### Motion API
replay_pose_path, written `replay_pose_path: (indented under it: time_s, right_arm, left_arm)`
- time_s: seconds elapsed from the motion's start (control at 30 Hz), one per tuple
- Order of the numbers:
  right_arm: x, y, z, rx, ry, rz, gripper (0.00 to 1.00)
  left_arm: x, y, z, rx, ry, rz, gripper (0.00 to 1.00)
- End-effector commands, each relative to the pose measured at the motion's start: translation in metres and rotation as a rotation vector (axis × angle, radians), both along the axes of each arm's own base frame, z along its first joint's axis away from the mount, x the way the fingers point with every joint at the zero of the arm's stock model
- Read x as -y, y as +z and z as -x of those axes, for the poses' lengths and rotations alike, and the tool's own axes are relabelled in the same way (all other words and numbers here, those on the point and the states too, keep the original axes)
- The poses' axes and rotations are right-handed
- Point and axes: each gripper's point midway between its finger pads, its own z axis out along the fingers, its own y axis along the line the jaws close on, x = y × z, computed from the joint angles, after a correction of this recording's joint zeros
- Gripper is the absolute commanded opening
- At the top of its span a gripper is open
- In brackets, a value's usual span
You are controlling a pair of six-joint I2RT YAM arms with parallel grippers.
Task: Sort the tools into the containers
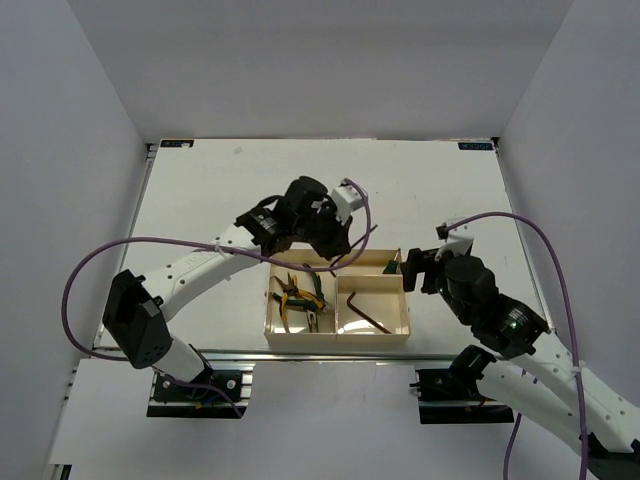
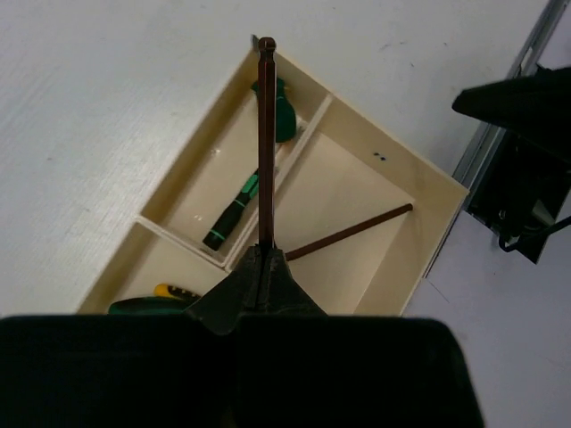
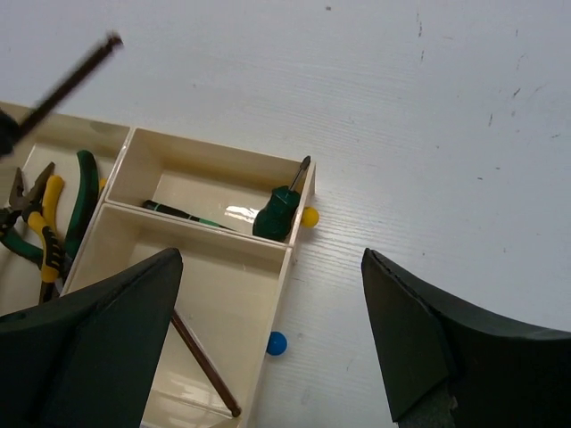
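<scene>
Left fingers (image 2: pixel 259 290) are shown clamped shut on the held hex key (image 2: pixel 266 143), a thin dark rod. It is gripped partway along and held crosswise to the fingers. The key is raised in the air over the tray (image 2: pixel 442 223) and is not touching it. From the right wrist it is seen blurred, high above the tray's far left part.

The tray is cream, shallow and rectangular, and is divided into one large compartment and two smaller ones. In the large compartment, at the left in the top view, yellow-handled pliers (image 3: pixel 51 223) and green-handled pliers (image 3: pixel 86 192) are laid close together. In the far small compartment a stubby green screwdriver (image 3: pixel 275 217) is propped at a tilt against the end wall, its shaft pointing up past the rim. A slim green-and-black screwdriver (image 3: pixel 192 217) is laid flat on the floor of that same compartment. In the near small compartment a second hex key (image 3: pixel 205 361) is laid at a slant.

Right fingers (image 3: pixel 116 330) are spread wide with nothing between them, and are hung over the tray's right end. On the white surface (image 3: pixel 428 107), a small yellow round object (image 3: pixel 309 217) is seen just beside the tray's outer wall. A small blue round object (image 3: pixel 277 343) is seen just beside the near compartment's wall.
</scene>
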Motion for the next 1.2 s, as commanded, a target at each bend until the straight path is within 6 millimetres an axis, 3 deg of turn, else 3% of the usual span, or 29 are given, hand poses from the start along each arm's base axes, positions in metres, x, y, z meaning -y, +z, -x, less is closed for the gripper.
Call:
replay_pose_path:
  time_s: [0.0, 0.13, 0.23, 0.8, 0.9, 0.93, 1.0, 1.03, 1.13, 1.17]
  right_arm:
    - [0.01, 0.025, -0.001, 0.045, -0.052, -0.043, 0.87]
    - [0.016, 0.031, 0.002, 0.056, -0.065, -0.047, 0.88]
    - [0.021, 0.035, 0.004, 0.065, -0.081, -0.048, 0.88]
    - [0.024, 0.04, 0.01, 0.075, -0.064, -0.062, 0.89]
    - [0.028, 0.04, 0.011, 0.08, -0.073, -0.06, 0.89]
    - [0.027, 0.04, 0.011, 0.082, -0.072, -0.062, 0.89]
    - [0.027, 0.039, 0.012, 0.084, -0.07, -0.063, 0.89]
    - [0.027, 0.04, 0.011, 0.086, -0.07, -0.067, 0.89]
    - [0.027, 0.038, 0.011, 0.083, -0.069, -0.066, 0.89]
    - [0.026, 0.037, 0.012, 0.079, -0.066, -0.063, 0.89]
  left_arm:
    - [0.02, -0.01, 0.026, 0.011, -0.062, -0.018, 0.0]
    - [0.027, -0.036, 0.043, 0.01, -0.079, -0.075, 0.0]
    - [0.032, -0.044, 0.051, 0.013, -0.09, -0.084, 0.0]
    - [0.05, -0.108, 0.064, -0.047, -0.012, -0.163, 0.0]
    - [0.046, -0.116, 0.064, -0.054, 0.005, -0.178, 0.11]
    - [0.045, -0.116, 0.064, -0.052, 0.01, -0.177, 0.22]
    - [0.043, -0.118, 0.064, -0.053, 0.017, -0.181, 0.3]
    - [0.042, -0.118, 0.063, -0.054, 0.026, -0.181, 0.41]
    - [0.04, -0.117, 0.063, -0.052, 0.042, -0.171, 0.52]
    - [0.039, -0.115, 0.062, -0.049, 0.048, -0.168, 0.61]
